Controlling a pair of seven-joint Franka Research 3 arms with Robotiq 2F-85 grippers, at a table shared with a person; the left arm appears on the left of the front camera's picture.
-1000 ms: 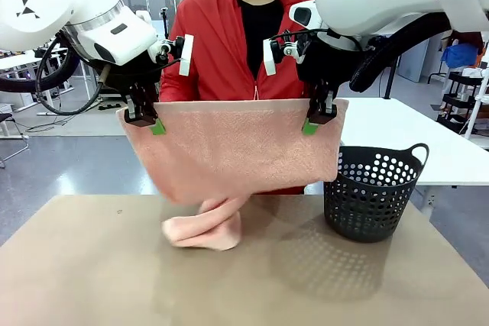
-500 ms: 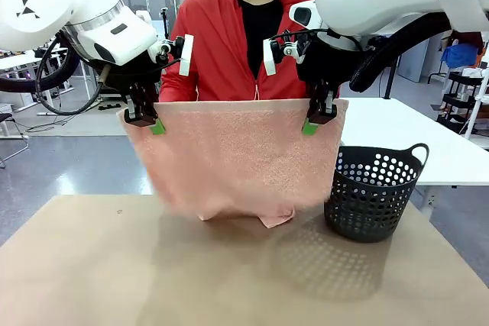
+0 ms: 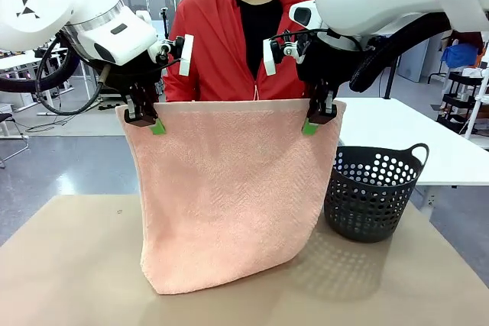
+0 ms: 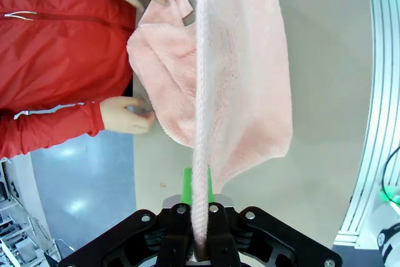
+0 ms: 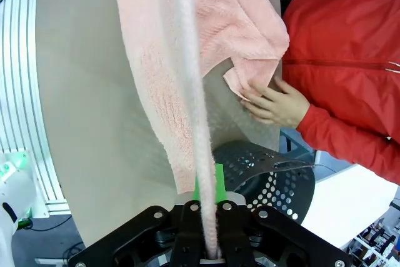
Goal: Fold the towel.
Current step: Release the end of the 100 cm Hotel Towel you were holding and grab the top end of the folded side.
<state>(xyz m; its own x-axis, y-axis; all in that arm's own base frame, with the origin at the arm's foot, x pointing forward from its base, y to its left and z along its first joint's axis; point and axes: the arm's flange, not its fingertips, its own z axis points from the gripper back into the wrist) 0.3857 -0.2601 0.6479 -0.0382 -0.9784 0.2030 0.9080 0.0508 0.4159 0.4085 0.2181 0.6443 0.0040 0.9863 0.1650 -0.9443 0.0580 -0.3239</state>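
Towel (image 3: 229, 196): soft, light, limp; hangs over the tabletop (image 3: 76, 265) middle
Left end effector (image 3: 149, 122): clamped on its top edge
Right end effector (image 3: 313, 122): clamped likewise
Best hold: probably the corners, else sags

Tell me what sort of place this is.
Likely a robotics lab, not a home: the left gripper and right gripper hold the towel over a table, with a white worktable and a shelving cart behind.

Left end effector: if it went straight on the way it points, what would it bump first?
The left end effector points down, shut on the top edge of the towel. The cloth hangs along its line, so it comes first, then probably the table below.
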